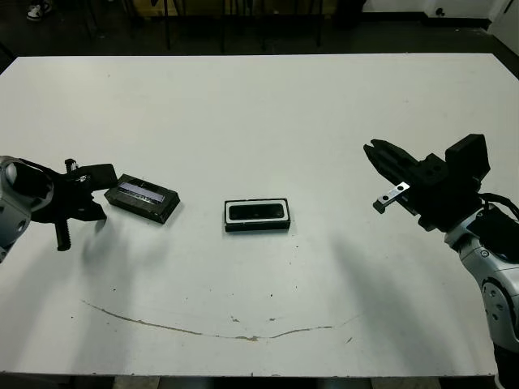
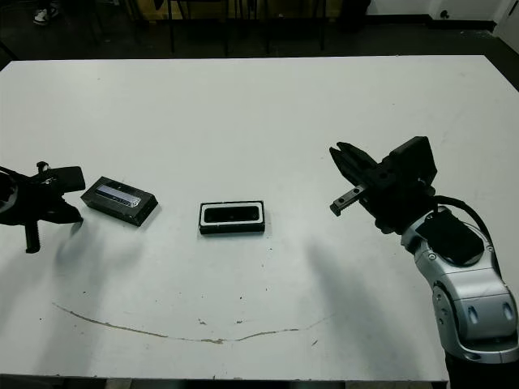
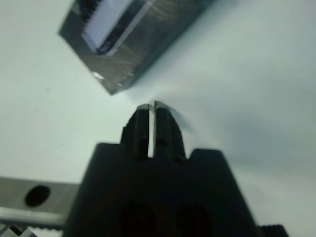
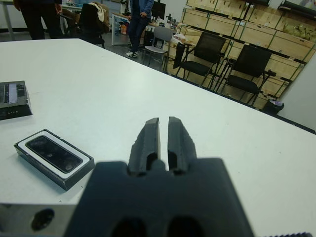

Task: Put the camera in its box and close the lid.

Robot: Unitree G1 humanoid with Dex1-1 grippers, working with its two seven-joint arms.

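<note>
Left eye view: box (image 1: 258, 215) at frame centre with camera (image 1: 258, 212) inside, lid (image 1: 143, 198) lying apart at its left just beside left gripper (image 1: 104, 194), whose fingers are pressed together, right gripper (image 1: 373, 150) at right, fingers nearly together, holding nothing

From my station, the left wrist view is heavily blurred: the lid (image 3: 131, 42) is soft and out of focus, and its far end runs off the picture's edge, so I can't read the pale marking on it. In the right wrist view, the lid is cut by the frame edge too. In the head views, my left arm is cropped at the picture's side. The people (image 4: 37, 17) beyond the table show without their heads.
</note>
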